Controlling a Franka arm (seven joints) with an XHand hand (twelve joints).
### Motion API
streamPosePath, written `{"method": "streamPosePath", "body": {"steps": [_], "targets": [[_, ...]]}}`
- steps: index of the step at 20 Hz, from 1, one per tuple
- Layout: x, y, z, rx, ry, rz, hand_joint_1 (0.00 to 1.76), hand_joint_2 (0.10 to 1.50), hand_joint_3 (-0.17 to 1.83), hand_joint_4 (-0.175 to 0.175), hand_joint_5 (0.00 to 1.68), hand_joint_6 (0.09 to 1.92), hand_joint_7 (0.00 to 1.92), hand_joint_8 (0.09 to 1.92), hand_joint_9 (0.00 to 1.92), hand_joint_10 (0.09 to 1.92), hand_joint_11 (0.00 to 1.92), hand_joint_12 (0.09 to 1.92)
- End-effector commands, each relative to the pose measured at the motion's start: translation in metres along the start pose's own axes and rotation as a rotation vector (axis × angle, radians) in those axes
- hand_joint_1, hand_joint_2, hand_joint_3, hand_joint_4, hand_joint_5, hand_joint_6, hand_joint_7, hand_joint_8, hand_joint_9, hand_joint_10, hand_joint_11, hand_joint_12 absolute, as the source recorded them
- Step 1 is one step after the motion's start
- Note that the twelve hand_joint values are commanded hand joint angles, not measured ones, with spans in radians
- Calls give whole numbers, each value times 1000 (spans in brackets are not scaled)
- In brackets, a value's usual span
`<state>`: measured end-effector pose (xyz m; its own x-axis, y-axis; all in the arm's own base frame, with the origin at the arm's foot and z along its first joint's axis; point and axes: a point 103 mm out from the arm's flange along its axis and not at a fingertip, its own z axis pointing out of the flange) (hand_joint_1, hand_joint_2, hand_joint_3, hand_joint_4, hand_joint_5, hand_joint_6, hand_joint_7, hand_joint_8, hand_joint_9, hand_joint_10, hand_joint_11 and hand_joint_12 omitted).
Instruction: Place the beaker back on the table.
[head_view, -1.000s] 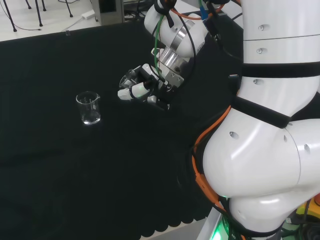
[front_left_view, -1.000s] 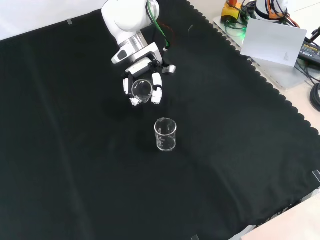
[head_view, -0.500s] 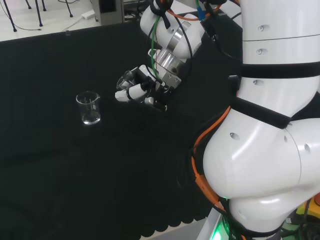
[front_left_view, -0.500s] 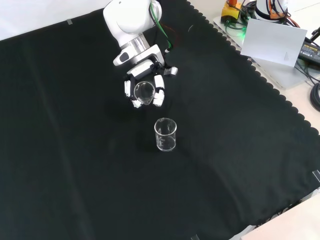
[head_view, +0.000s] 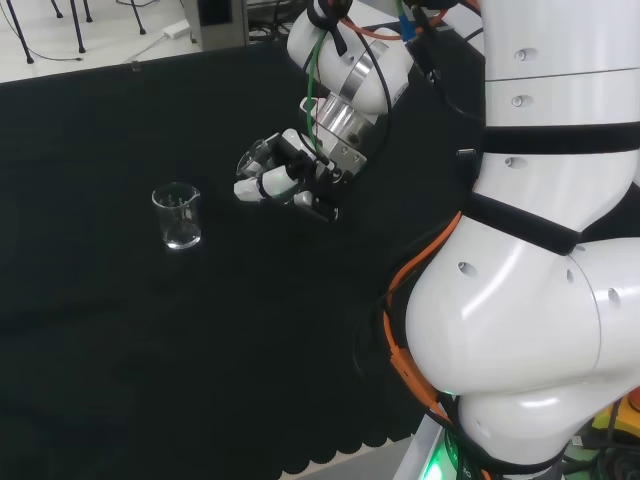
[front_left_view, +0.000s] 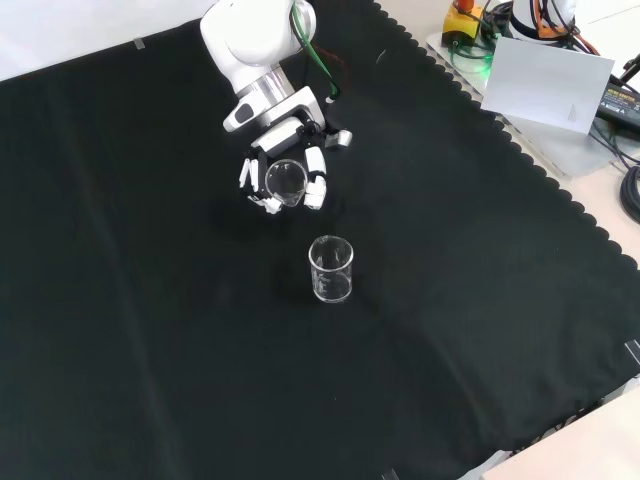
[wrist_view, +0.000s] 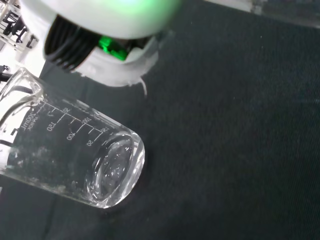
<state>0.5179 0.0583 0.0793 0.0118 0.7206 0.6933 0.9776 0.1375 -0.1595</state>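
The hand (front_left_view: 283, 178) is wrapped around a clear glass beaker (front_left_view: 285, 180), its black and white fingers (front_left_view: 316, 189) curled about the glass wall. In the front view the beaker's round mouth faces the camera, so the vessel is tipped over rather than upright, and it hangs above the black cloth (front_left_view: 150, 330) without touching it. The wrist view shows the same beaker (wrist_view: 75, 155) lying aslant, its thick base toward the cloth and printed measuring marks along its side (I leave them unread).

A second beaker (front_left_view: 331, 268) stands upright on the cloth, just below the hand in the front view and apart from it; in the head view this one (head_view: 178, 215) sits to the left of the hand (head_view: 285, 178).

The cloth covers most of the bench and ends in a scalloped edge (front_left_view: 560, 200) at the right of the front view. Beyond that edge lie a pale bench top, a grey flat panel (front_left_view: 545, 82) and several cables (front_left_view: 625, 150). At the top of the head view a light floor (head_view: 70, 40) with thin black cables shows past the cloth.
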Motion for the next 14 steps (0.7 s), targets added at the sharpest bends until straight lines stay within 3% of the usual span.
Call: {"method": "streamPosePath", "body": {"steps": [1,5,10,14], "targets": [[0,0,1,19,-5,-4,1096,666,737,175,1149,912,1370,87,1048,545,524,1257],[1,0,2,19,0,-3,1094,674,719,175,1149,903,1295,87,991,518,414,1285],[1,0,4,25,30,-19,1088,699,679,175,1138,903,1098,87,750,523,85,1364],[1,-2,5,13,33,-23,1087,703,672,175,1134,906,1052,87,686,547,5,1378]]}}
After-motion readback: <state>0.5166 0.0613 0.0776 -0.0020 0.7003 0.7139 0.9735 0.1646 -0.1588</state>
